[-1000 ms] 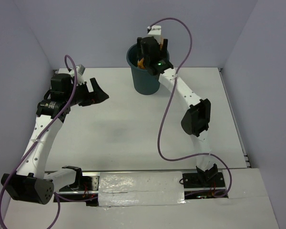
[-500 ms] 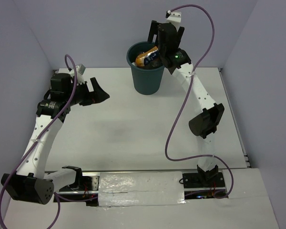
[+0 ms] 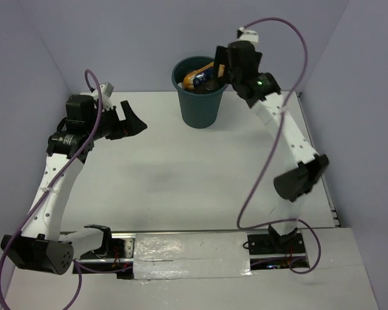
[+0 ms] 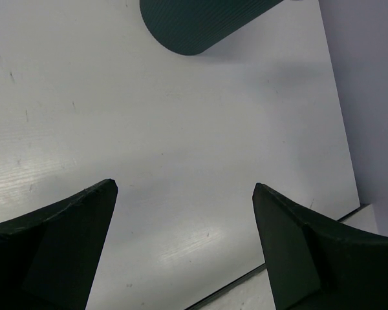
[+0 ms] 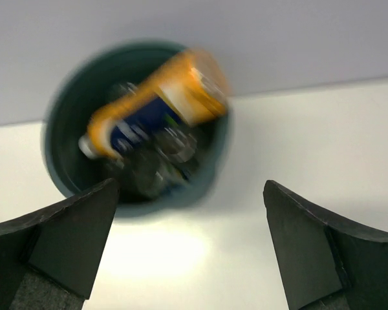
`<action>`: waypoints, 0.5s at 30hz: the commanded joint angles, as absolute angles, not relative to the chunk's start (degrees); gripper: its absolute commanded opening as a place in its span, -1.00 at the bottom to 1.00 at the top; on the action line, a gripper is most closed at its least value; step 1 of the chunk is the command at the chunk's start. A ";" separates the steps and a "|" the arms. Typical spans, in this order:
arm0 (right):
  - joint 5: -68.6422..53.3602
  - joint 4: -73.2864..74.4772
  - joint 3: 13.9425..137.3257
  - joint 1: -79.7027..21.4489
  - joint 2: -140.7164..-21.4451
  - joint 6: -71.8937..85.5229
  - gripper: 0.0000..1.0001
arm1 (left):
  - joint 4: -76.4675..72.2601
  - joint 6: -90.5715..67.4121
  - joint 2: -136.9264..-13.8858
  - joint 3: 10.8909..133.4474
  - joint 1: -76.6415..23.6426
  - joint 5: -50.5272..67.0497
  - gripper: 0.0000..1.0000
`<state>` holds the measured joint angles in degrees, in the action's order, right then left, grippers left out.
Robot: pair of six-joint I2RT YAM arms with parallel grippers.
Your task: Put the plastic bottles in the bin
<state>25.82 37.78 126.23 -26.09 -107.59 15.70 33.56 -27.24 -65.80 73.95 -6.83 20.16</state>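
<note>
Bin (image 3: 200, 110) holding orange bottle (image 5: 142, 97), right wrist view perhaps showing clear bottles (image 5: 171, 143) beneath, left claw (image 4: 184, 186) and right claw (image 5: 191, 186) released

Jaws wide (left pincer (image 4: 184, 186), right pincer (image 5: 191, 184)).

**Two YAM arms: white links, black joints, purple cabling**
L arm (image 3: 48, 187) & R arm (image 3: 291, 132): slim white link shells w/ bulky matte-black motor housings at the joints; row of small dark dots along L arm's lower link. One purple cable (image 3: 254, 187) loops off each arm, white plug at wrist end. Green LED (image 3: 261, 82) lit on R wrist. Gripper fingers (image 4: 52, 252) dark, flat, wedge-shaped. Black bases (image 3: 278, 242) w/ thin reddish wiring.
</note>
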 commanded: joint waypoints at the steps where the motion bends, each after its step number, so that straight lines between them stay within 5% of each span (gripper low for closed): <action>1: 26.27 45.17 116.15 -23.56 -92.22 19.59 1.00 | 33.05 -26.72 -66.44 79.01 -6.50 19.51 0.99; 15: 36.92 56.08 81.41 -22.24 -59.52 27.25 1.00 | 36.56 -25.31 -69.96 88.33 -6.42 16.35 0.99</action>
<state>35.27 53.76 85.52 -22.20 -63.05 24.93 36.01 -26.92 -69.97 85.80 -6.81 17.54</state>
